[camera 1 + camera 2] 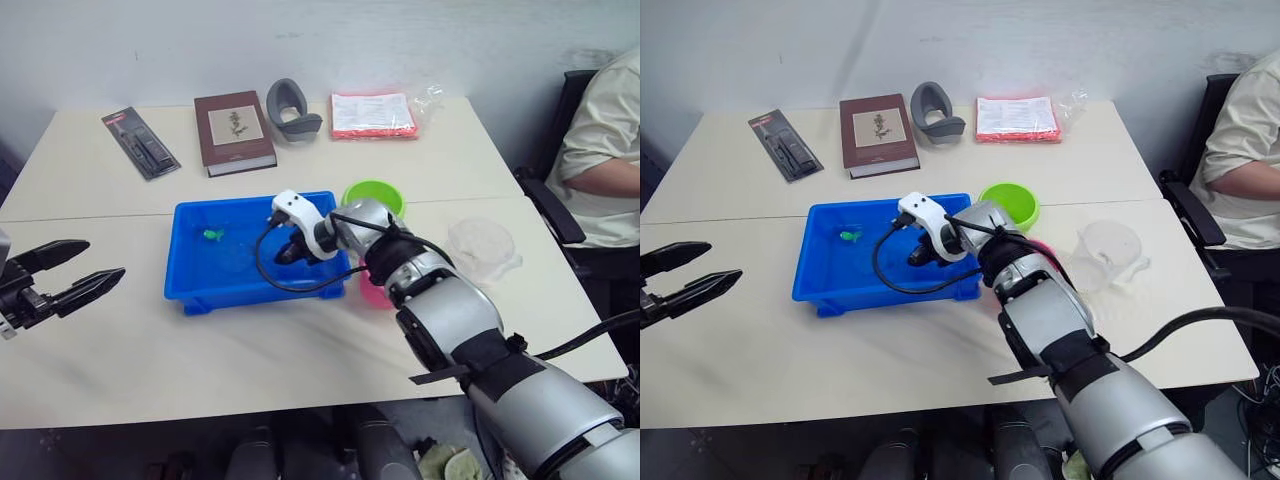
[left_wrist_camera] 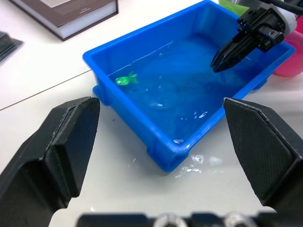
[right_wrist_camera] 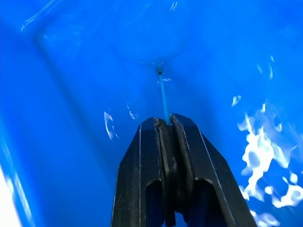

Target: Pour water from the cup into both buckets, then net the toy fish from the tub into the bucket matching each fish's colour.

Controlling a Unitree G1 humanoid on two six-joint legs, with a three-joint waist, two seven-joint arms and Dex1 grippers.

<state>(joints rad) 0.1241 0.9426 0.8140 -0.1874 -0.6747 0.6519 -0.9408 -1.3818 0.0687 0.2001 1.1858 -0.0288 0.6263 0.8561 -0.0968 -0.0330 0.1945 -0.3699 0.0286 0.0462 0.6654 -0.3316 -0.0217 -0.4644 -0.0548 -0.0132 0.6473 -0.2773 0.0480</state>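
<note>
The blue tub [image 1: 190, 285] sits mid-table with water in it. One green toy fish [image 1: 212, 235] floats near its far left corner. My right gripper [image 1: 284, 257] reaches down into the tub's right half, shut on the net's thin blue handle [image 3: 164, 97]; the hoop lies faintly under the water ahead of the fingers. The lime green bucket [image 1: 1008, 203] stands just behind the tub's right end. The pink bucket [image 2: 289, 66] is beside the tub, mostly hidden by my right arm. The clear cup [image 1: 1108, 250] rests further right. My left gripper [image 1: 100, 262] hovers open left of the tub.
A brown book [image 1: 234, 130], a grey curved object [image 1: 290, 108], a red-and-white packet [image 1: 372, 115] and a black packaged item [image 1: 140, 142] lie along the table's far side. A seated person [image 1: 600, 150] is at the right. Water drops [image 2: 196, 163] wet the table by the tub.
</note>
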